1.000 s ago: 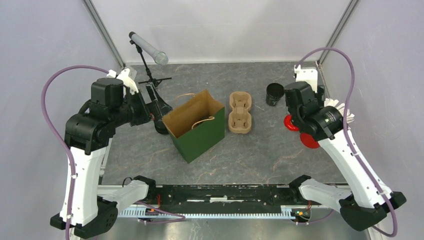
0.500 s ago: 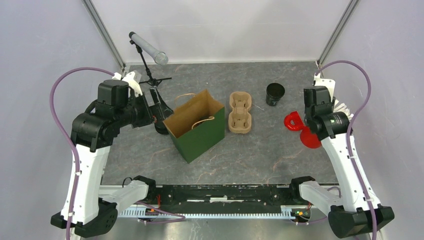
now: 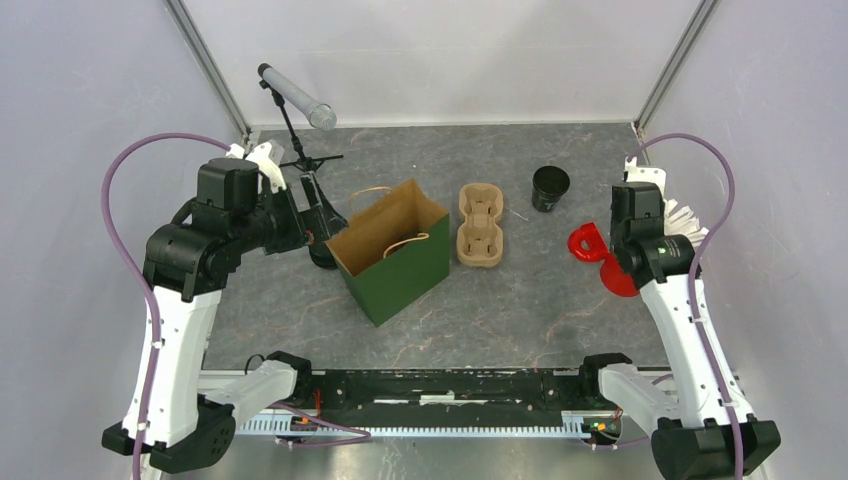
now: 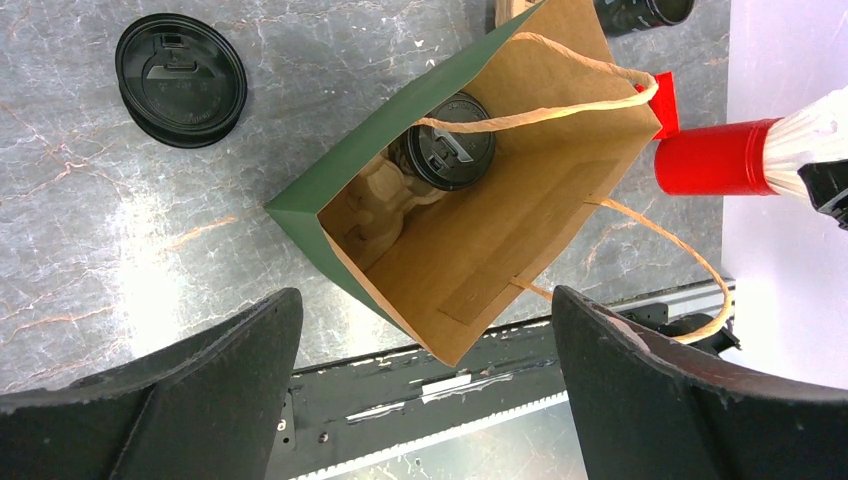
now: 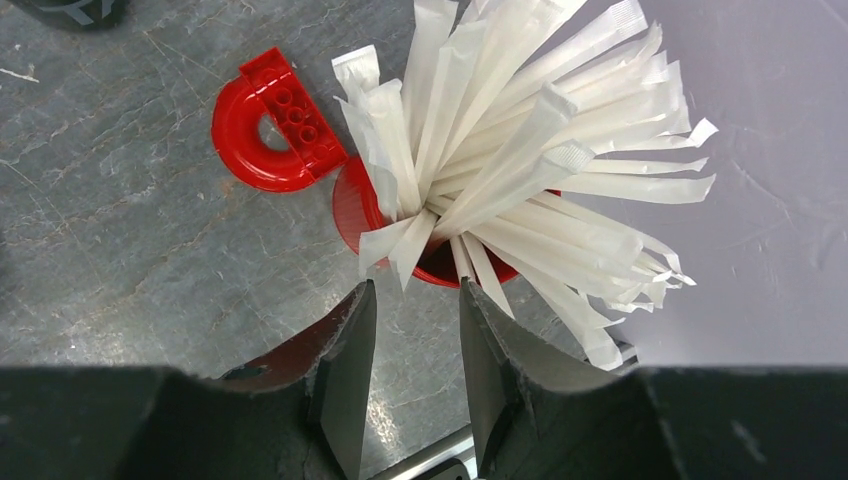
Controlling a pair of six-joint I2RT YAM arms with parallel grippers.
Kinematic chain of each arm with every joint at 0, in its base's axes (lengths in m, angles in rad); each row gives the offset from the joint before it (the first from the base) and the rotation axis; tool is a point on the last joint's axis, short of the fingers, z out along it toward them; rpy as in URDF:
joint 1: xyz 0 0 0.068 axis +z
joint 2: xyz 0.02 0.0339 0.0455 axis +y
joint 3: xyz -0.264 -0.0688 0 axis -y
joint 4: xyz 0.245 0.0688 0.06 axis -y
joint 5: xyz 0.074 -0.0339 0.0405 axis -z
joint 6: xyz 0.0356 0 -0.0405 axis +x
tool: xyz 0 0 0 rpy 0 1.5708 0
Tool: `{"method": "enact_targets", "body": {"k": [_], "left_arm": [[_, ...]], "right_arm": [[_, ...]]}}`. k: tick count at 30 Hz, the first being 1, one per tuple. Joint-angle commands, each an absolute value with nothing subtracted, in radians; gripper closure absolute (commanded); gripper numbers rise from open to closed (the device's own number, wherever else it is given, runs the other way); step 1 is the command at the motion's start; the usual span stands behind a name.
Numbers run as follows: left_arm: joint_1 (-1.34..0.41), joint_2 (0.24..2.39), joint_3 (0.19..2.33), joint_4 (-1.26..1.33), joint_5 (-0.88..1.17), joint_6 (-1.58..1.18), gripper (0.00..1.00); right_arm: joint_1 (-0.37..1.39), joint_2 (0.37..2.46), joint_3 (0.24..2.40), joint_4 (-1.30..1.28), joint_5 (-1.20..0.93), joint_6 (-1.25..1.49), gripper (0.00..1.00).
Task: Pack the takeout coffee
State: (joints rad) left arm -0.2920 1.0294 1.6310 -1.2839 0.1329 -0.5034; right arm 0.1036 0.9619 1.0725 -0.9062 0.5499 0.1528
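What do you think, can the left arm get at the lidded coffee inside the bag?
Probably yes: the left tool is wide open facing the open bag, though a handle loops over the coffee.

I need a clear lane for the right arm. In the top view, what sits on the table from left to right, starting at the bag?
green paper bag → cardboard cup tray → lidless black cup → red arch block. The red straw holder is left out because the right arm overlaps it.

Green bag (image 3: 400, 280) with brown inside, black takeout coffee (image 4: 455, 153), red holder (image 4: 712, 158), grey veined table (image 3: 520, 310).
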Motion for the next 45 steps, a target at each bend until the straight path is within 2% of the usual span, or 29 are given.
{"method": "enact_targets", "body": {"k": [1, 26, 30, 34, 38, 45], "left_arm": [[-0.288, 1.035, 1.636, -1.249, 0.141, -0.466, 0.0], [-0.288, 1.054, 1.661, -1.25, 0.143, -0.468, 0.0], [-0.29, 1.058, 1.66, -1.249, 0.15, -0.469, 0.0], [-0.296, 1.056, 1.66, -1.249, 0.149, -0.468, 0.0], [-0.3, 1.056, 1.651, -1.249, 0.155, -0.473, 0.0], [-0.305, 1.045, 1.623, -1.244, 0.164, -0.481, 0.0]], "right_arm": [[0.092, 0.938, 1.041, -0.847, 0.531, 0.127, 0.58], [0.066, 0.944, 0.976, -0.7, 0.493, 0.009, 0.69], [0.066, 0.939, 0.975, -0.691, 0.49, -0.021, 0.8], [0.066, 0.928, 0.999, -0.736, 0.532, -0.01, 1.0], [0.066, 0.914, 1.063, -0.828, 0.56, -0.002, 1.0], [0.066, 0.942, 1.346, -0.978, 0.494, -0.04, 1.0]]}}
